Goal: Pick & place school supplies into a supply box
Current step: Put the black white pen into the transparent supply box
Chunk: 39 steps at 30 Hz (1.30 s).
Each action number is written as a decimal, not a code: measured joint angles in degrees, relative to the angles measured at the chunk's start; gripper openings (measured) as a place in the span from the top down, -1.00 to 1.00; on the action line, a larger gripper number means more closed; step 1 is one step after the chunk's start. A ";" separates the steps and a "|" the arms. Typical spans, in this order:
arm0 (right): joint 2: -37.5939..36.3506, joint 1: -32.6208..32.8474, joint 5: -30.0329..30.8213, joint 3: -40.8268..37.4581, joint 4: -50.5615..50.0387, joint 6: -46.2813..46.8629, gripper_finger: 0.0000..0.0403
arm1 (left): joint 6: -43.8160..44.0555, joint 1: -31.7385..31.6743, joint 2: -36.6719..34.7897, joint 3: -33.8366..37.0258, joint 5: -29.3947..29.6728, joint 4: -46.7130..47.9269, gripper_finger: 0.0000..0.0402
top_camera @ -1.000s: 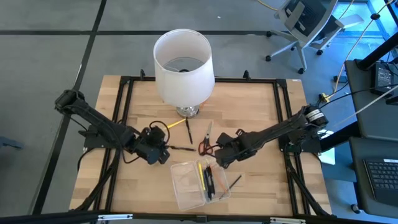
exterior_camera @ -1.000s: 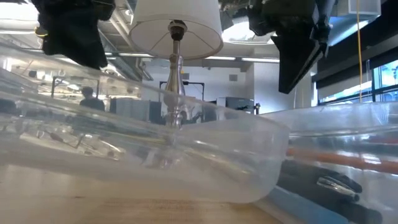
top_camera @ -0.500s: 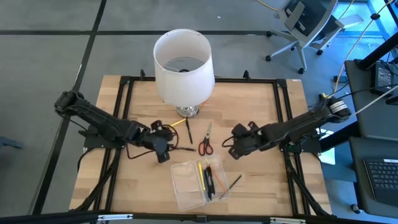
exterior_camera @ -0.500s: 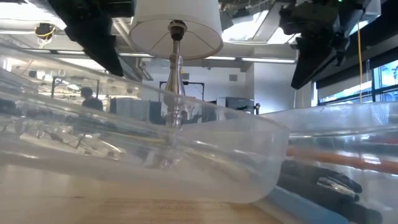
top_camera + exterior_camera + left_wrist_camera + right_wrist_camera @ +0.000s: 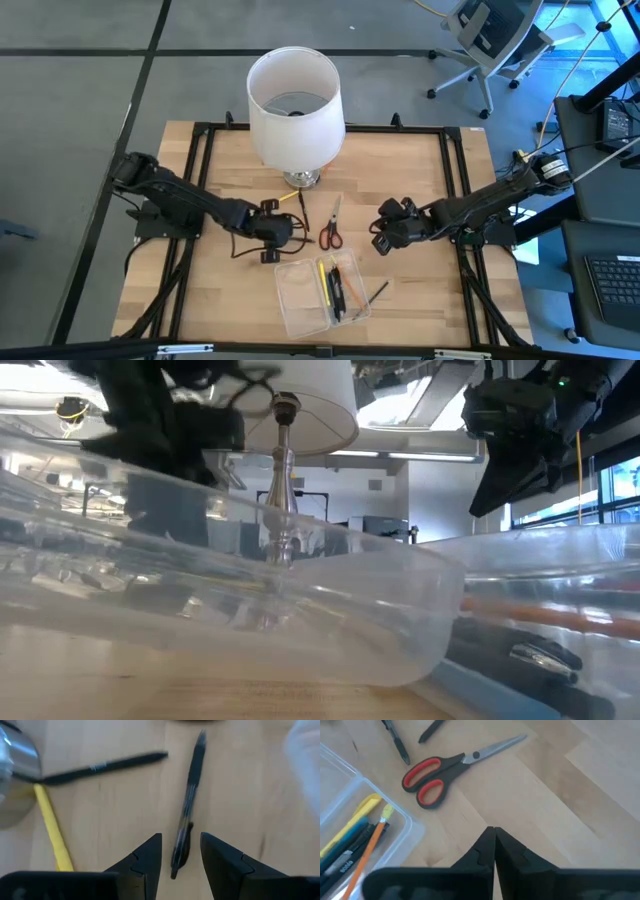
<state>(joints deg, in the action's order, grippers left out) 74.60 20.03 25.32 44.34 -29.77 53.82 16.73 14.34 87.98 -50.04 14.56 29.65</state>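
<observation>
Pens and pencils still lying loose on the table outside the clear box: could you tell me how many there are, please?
4: a black pen between the left pincer's fingers, another black pen, a yellow pencil by the lamp base, and one dark pen right of the box.

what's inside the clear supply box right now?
The supply box holds a few pens and pencils along its right side: yellow, orange and dark ones. The rest looks bare. An exact count isn't clear where they overlap.

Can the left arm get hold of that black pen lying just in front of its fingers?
Probably yes. The left gripper is open, with the black pen lying on bare table between its fingertips. The yellow pencil and second black pen lie off to the side.
</observation>
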 joint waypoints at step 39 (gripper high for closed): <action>0.01 0.02 -4.50 -0.53 1.91 -0.27 0.86 | 5.90 -5.06 8.06 0.09 -11.11 -0.71 0.86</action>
<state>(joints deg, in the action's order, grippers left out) 74.61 20.05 20.82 43.81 -27.86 53.55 22.63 9.28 96.04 -49.95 3.44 28.93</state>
